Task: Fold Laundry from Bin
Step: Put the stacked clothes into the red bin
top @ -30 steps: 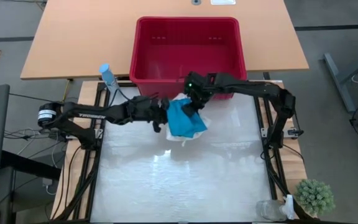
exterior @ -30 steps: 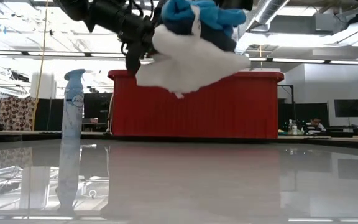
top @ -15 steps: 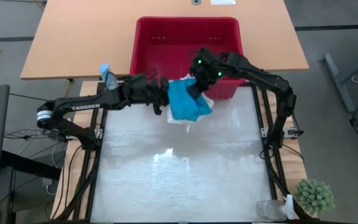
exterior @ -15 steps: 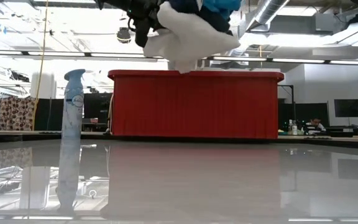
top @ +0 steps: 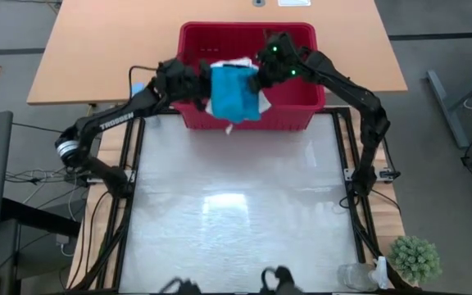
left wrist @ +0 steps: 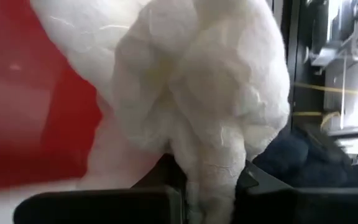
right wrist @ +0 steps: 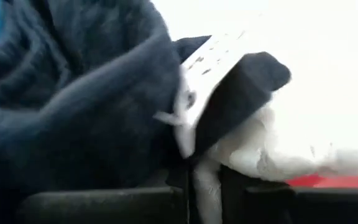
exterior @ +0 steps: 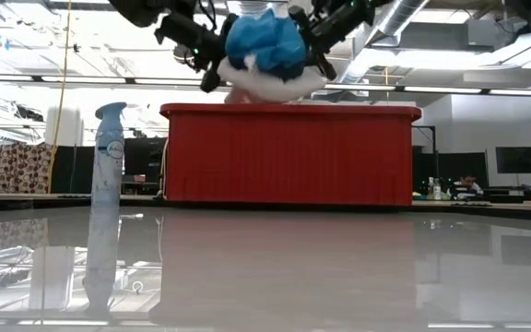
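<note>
Both end effectors are clamped on the laundry (top: 234, 92), left end effector (top: 201, 88) pinching the white piece (left wrist: 197, 93), right end effector (top: 260, 75) closed on navy and white cloth (right wrist: 73, 106). Bundle hangs over the red bin (top: 293, 111), top centre of the high view, teal piece (exterior: 264, 44) facing out. Spray bottle (exterior: 107, 184) stands at the left of the low view, a small plant (top: 415, 258) lower right of the high view. Fingertips are buried in fabric, so the bin's inside is mostly hidden.
</note>
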Motion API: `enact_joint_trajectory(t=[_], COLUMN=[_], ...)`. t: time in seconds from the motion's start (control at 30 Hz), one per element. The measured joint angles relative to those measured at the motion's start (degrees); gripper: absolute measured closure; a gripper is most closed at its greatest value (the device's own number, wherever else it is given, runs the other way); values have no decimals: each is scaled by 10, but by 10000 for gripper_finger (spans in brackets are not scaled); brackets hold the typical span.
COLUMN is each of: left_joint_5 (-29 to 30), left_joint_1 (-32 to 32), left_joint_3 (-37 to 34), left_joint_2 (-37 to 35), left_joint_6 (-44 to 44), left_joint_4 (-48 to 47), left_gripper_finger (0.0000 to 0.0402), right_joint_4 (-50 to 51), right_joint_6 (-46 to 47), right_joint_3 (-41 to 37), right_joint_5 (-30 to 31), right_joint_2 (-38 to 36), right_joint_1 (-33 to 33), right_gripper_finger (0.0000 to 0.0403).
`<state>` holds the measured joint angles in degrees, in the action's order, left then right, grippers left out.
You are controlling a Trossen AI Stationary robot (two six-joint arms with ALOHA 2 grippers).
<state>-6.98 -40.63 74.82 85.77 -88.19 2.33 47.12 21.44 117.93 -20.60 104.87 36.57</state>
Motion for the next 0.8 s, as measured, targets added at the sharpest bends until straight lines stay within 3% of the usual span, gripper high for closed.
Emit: enact_joint_trajectory(t=[0.23,0.4,0.6,0.8], left_joint_5=[-42,-73,-83,-108], left_joint_1=[-76,-114,-138,-148], left_joint_3=[115,231,348,411], left_joint_2=[124,241,382,489], left_joint_6=[18,41,49,45], left_joint_4=[22,-29,-86,-96], left_gripper_finger=[374,374,374,372], right_joint_4=[-112,-181,-236,-237], right_joint_6=[52,93,136,147], right_joint_3=[0,0,0,0], right_joint_5=[-55,-66,-71,-76], right_joint_2=[50,109,192,262], right_joint_1=[65,109,149,171], right_gripper_finger=[336,336,336,336])
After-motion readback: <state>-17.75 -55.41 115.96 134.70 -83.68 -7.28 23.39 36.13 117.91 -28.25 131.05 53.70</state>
